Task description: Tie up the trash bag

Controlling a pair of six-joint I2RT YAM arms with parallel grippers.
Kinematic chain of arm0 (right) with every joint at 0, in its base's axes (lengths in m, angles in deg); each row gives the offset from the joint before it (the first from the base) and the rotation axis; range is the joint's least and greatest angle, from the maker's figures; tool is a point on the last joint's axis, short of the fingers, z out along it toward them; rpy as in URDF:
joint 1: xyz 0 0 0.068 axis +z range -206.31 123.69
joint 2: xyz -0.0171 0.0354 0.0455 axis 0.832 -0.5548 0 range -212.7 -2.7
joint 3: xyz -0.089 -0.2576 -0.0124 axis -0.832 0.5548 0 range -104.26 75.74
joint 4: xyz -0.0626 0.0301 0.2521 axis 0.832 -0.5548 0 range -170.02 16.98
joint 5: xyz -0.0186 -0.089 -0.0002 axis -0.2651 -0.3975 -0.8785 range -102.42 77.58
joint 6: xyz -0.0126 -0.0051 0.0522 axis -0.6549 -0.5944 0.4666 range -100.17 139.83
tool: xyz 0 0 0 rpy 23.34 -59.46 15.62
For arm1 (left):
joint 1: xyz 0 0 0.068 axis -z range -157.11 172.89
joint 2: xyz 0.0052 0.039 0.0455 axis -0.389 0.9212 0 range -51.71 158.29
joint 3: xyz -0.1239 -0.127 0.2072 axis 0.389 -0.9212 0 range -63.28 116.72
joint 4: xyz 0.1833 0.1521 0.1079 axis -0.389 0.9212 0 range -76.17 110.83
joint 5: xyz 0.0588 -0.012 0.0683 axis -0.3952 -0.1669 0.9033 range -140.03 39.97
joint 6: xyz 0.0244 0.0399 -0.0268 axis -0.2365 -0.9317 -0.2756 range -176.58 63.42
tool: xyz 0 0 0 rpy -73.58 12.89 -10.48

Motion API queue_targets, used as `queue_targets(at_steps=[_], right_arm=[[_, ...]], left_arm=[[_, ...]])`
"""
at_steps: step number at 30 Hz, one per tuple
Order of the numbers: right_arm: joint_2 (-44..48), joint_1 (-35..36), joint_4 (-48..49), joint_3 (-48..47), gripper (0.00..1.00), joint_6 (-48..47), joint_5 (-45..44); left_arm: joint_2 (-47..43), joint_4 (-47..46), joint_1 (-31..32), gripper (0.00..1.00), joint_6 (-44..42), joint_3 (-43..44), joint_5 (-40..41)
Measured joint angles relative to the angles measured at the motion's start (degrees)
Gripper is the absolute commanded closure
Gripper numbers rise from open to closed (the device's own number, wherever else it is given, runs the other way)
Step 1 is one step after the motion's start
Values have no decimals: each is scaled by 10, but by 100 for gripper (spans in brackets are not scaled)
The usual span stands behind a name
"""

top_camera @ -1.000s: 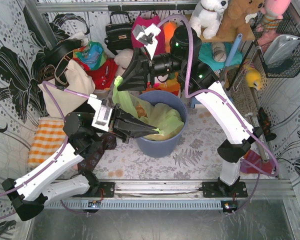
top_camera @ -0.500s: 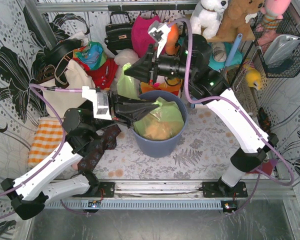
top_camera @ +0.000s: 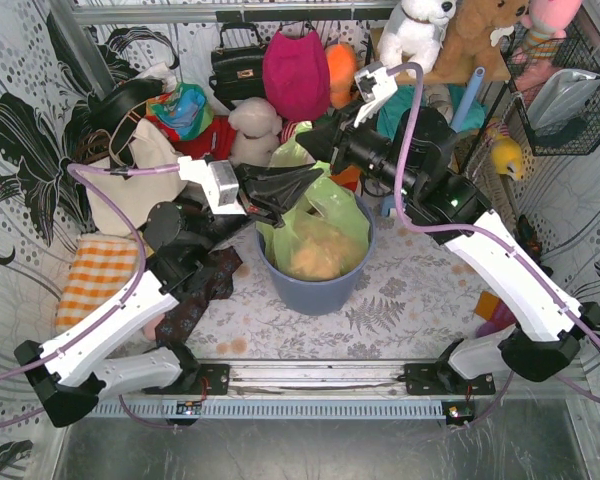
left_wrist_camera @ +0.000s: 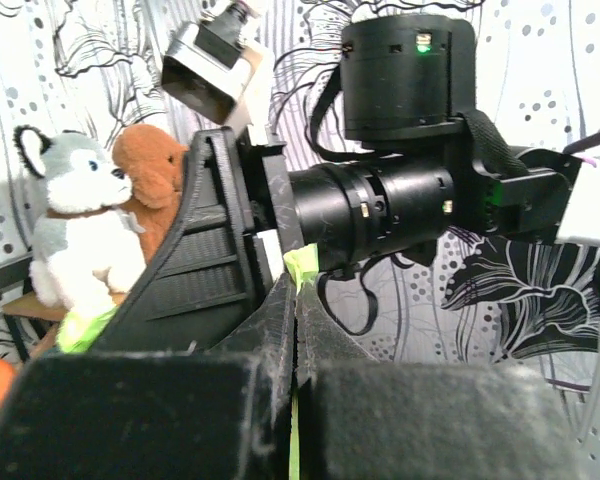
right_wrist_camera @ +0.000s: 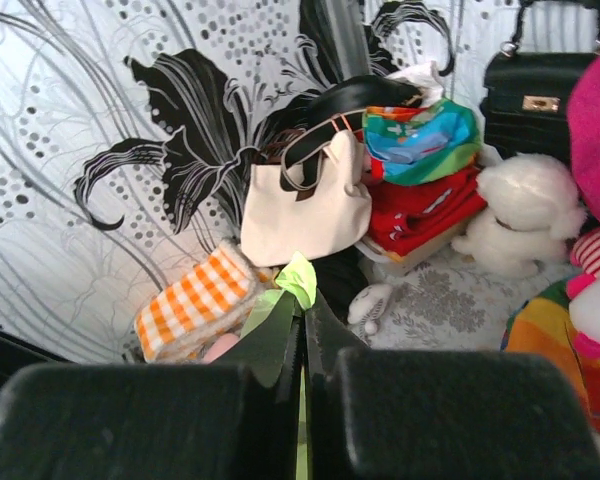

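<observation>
The lime-green trash bag (top_camera: 318, 228) sits in the blue-grey bin (top_camera: 315, 290), with tan paper showing through it. Its top is drawn up into two tails. My left gripper (top_camera: 318, 176) reaches in from the left over the bin and is shut on one tail; a green tip (left_wrist_camera: 302, 264) pokes out past the shut left gripper (left_wrist_camera: 298, 282). My right gripper (top_camera: 304, 143) comes in from the right, just behind the left one, and is shut on the other tail (top_camera: 288, 156). In the right wrist view a green tuft (right_wrist_camera: 300, 278) sticks out of the right gripper (right_wrist_camera: 303, 300).
Behind the bin stand a magenta bag (top_camera: 298, 75), a black handbag (top_camera: 237, 65), a cream bag (top_camera: 140, 178) and plush toys (top_camera: 417, 30). An orange checked cloth (top_camera: 92, 282) and a dark patterned cloth (top_camera: 195, 300) lie at the left. A wire basket (top_camera: 565, 95) hangs at the right.
The right gripper has shut on a tail of the bag. The left gripper has risen, the right one has come down, and the left one has shifted towards the back, the right one to the right.
</observation>
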Motion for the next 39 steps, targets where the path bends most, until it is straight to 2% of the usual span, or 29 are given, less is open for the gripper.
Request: queue_targets(at_steps=[8,11,13,18,23,27,30,37,39], right_arm=[[50,0,61,102,100,66,-78],[64,0,95,143,83,94,-83],[66,0,115,157,81,105,-80],[57,0,120,137,65,99,-47],[38,0,92,67,46,58,-10],[5,0,29,-41,32,1,33],[-31,-10,-37,-139,28,-52,87],[-166,-67,-195,-386,21,-158,289],[-194,-69,-228,-419,20,-184,341]], left_arm=[[-46,-7,0,100,-16,-50,69],[-61,-2,0,100,-20,-63,77],[-70,3,0,100,-21,-69,73],[-92,8,0,100,-22,-93,31],[-96,14,0,100,-21,-99,-24],[-95,18,0,100,-21,-99,-68],[-93,23,0,100,-21,-99,-94],[-90,43,0,100,-21,-98,-142],[-90,46,0,100,-22,-96,-150]])
